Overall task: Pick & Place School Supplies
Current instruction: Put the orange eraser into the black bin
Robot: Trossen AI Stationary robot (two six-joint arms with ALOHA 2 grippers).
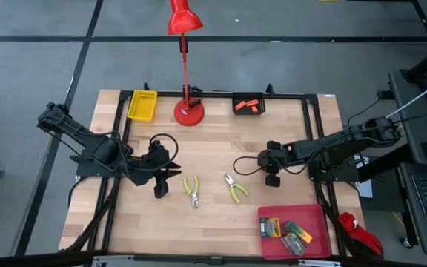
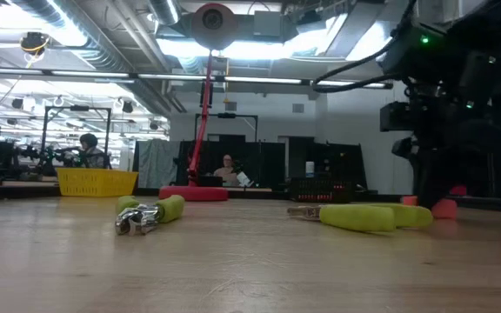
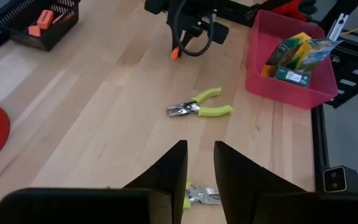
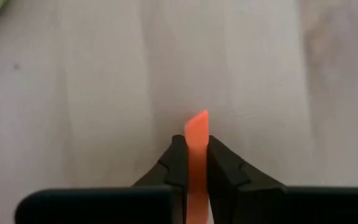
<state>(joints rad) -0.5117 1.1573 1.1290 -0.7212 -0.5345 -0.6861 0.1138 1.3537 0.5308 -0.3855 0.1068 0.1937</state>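
My right gripper (image 1: pixel 271 176) points down over the table's middle right, shut on a tiny orange piece (image 4: pixel 196 140). My left gripper (image 3: pixel 201 168) hovers mostly closed at the middle left, just left of a scissor-like tool with yellow-green handles (image 1: pixel 192 189), whose jaws peek out under my fingers (image 3: pixel 199 196). The second tool (image 1: pixel 234 187) (image 3: pixel 199 109) lies flat between the grippers. Green-white-yellow packs (image 1: pixel 286 231) (image 3: pixel 296 55) lie in the red tray (image 1: pixel 319 219). Other orange pieces (image 1: pixel 248 105) sit in the black tray (image 1: pixel 237 97). My right gripper pinches the orange piece between its two fingers, coming from above and pointing down. The piece runs along the fingers, and its slanted free end (image 4: pixel 197 118) sticks out past the fingertips toward the table. Whether that end touches the wood cannot be told.
A red desk lamp stands on its base (image 1: pixel 190 113) at the far edge, between the yellow tray (image 1: pixel 142 104) and the black tray. The red tray sits at the near right corner. Bare wood lies along the near left (image 1: pixel 132 222).
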